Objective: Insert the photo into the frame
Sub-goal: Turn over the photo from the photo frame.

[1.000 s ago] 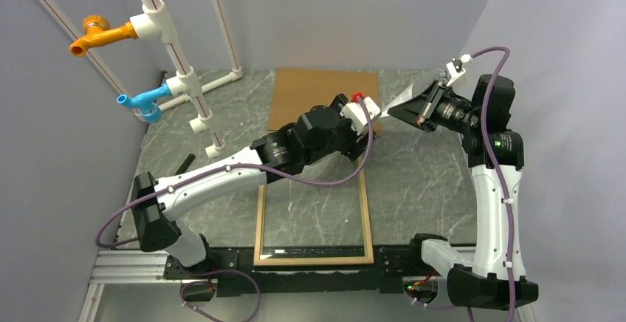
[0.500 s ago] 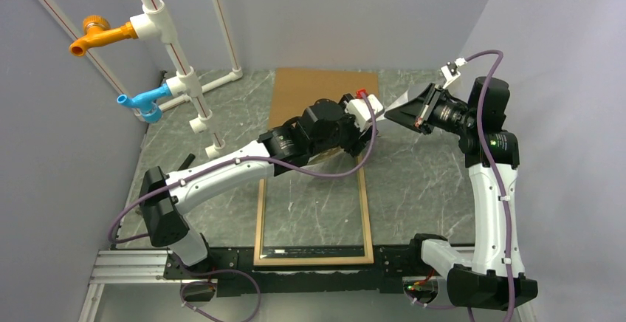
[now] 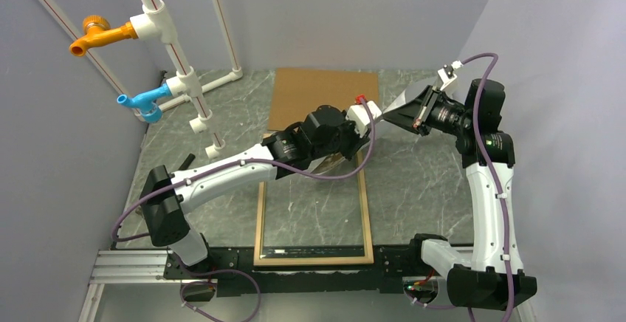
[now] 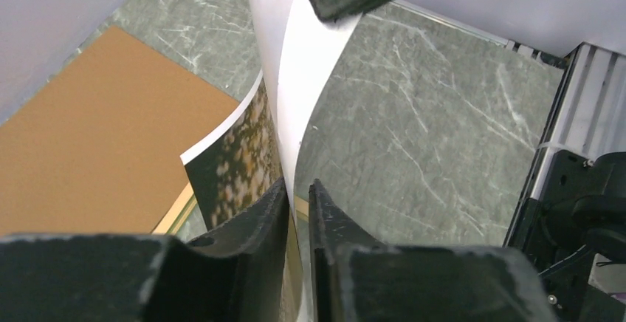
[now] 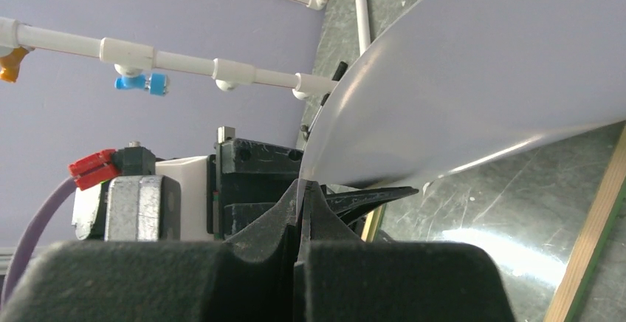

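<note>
The left gripper has drawn its fingers in from a wide spread to a thin slot around the photo. The sheet stands in that slot, but a sliver of gap shows beside it, so I cannot tell whether it is pinched yet. Over the same second its arm has swung lower and nearer the bases. The right gripper, just beyond and above the left one, stays clamped tight on the photo's other end.

The photo hangs in the air between the two, bowed, with its white back toward the left wrist camera and the meadow print curling away behind. As I judge it, the hold is passing from one gripper to two, which should let the sheet be pulled flat and laid down. It is not in the frame yet.

Plain pale walls close in around the grippers. The grey marbled table spreads beneath them. The frame lies flat below the left gripper, pale wood up, running back toward the bases, with marble showing through its pane. A brown board lies flat just beyond the left gripper. Far to its left stand white pipes carrying an orange tap and a blue tap.
</note>
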